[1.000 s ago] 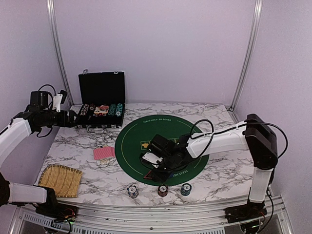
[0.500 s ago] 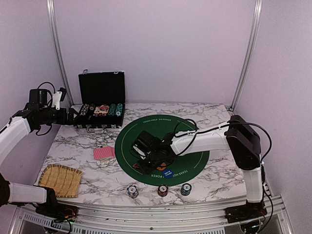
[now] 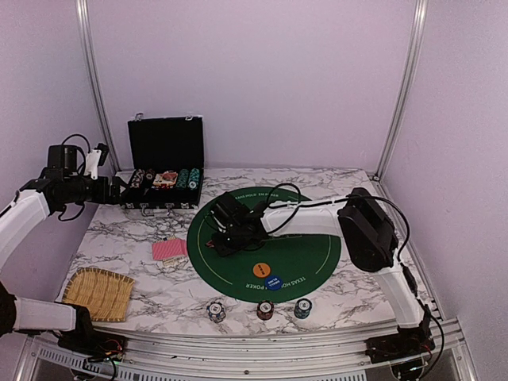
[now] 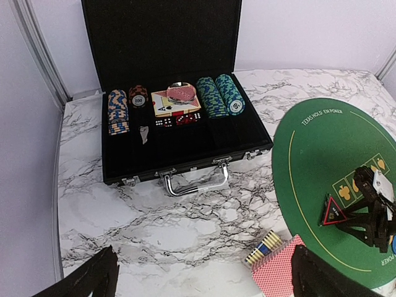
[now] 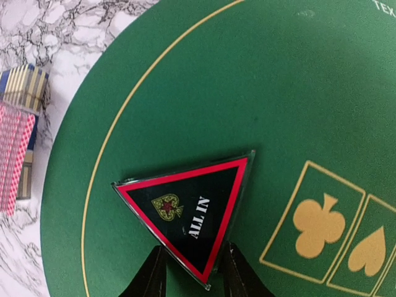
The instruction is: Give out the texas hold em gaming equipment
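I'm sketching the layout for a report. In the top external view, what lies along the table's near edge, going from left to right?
woven straw mat → bluish poker chips → reddish poker chips → teal poker chips

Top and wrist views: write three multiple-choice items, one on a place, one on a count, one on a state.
1. Where do the red-backed cards lie? A) on the green mat B) on the marble table left of that mat C) on the floor
2. How many chip stacks stand along the table's near edge? A) one B) five C) three
3. What is the right gripper doing? A) gripping the triangular ALL IN marker B) standing open and empty C) gripping a card

B, the cards rest on bare marble beside the mat; C, three stacks line the front edge; A, both fingers pinch the marker's corner.
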You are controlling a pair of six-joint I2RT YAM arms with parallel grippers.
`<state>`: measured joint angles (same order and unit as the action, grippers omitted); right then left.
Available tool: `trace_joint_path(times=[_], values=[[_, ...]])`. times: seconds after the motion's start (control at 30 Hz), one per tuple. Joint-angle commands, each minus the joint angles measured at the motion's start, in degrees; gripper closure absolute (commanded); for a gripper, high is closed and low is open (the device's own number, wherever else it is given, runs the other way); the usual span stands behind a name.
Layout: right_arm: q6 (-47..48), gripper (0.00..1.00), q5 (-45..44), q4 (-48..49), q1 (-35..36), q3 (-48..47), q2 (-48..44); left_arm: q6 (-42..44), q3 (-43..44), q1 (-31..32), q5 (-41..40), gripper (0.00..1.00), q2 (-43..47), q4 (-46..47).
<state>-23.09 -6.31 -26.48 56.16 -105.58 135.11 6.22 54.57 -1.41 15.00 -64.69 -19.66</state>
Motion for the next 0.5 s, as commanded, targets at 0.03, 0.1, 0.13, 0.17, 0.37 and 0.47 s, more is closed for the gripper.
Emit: trace_joint_path(times=[0.03,0.1,0.13,0.17,0.37,0.47], values=[[1.3,0.68,2.2,-1.0,-2.3,-7.6,5.9,0.2,1.9,-0.2,0.6,0.01,0.8,-1.8],[1.6,0.68,2.5,-2.0,-3.1,-10.0,7.2,0.3,1.9,-0.2,0.8,0.01,0.8,-1.9],[1.8,0.68,2.6,-2.3,-3.4,-10.9,7.6,0.3,1.8,-0.2,0.9,0.01,0.9,-1.9],[2.0,0.68,2.5,-2.4,-3.6,-11.4,7.7,0.3,1.8,-0.2,0.9,0.01,0.8,-1.9],[4.3,0.57,2.8,-3.4,-4.0,-13.5,6.8,0.5,1.8,-0.2,0.8,0.01,1.0,-2.2],[4.8,0.41,1.7,-3.2,-4.0,-9.6,2.3,0.6,1.9,-0.2,1.2,0.01,1.2,-2.6]])
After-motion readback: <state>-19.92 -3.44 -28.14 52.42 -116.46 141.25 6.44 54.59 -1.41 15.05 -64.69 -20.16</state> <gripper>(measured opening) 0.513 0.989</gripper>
